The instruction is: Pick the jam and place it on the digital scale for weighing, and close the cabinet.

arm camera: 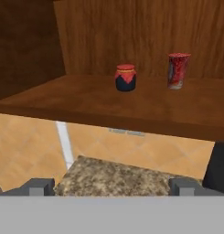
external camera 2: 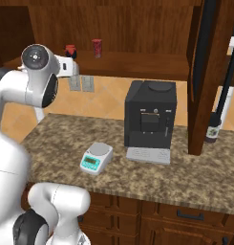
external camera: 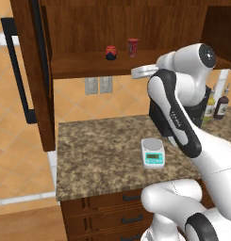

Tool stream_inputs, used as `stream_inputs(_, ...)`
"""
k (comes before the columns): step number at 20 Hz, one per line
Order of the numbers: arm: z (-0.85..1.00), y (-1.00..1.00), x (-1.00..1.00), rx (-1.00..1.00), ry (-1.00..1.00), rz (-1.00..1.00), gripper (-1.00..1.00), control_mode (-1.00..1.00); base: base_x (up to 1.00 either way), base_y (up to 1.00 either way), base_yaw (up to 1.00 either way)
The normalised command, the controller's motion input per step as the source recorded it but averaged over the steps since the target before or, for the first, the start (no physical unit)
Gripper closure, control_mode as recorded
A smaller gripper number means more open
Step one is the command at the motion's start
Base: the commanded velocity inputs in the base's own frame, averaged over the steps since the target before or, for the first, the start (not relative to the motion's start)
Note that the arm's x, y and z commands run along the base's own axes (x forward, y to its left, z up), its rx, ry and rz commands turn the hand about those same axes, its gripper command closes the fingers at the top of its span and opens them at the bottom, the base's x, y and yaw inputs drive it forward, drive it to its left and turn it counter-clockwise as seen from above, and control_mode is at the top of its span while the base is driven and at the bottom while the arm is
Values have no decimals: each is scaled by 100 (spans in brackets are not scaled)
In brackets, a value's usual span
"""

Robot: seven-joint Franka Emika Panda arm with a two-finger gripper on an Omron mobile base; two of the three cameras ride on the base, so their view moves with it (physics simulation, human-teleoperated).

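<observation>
Standing upright on the open cabinet shelf, the jam sits well ahead of the gripper, whose fingers are spread apart and touch nothing, with a taller red can just to its right. Below, the speckled stone counter carries the digital scale, its teal panel facing the near edge, and a black coffee machine to its right. Both cabinet doors hang open against a tan tiled wall.
</observation>
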Motion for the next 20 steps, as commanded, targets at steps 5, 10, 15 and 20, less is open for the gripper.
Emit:
stream_inputs(5, 12, 33, 55, 0, 3, -1, -100, -100, 0, 0, 0)
stream_inputs(10, 1, 32, 70, 0, 10, -5, -100, -100, 0, 0, 0)
stream_inputs(15, 0, 6, 62, 0, 9, -5, -100, -100, 0, 0, 0)
stream_inputs(20, 0, 0, 64, 0, 1, -2, -100, -100, 0, 0, 0)
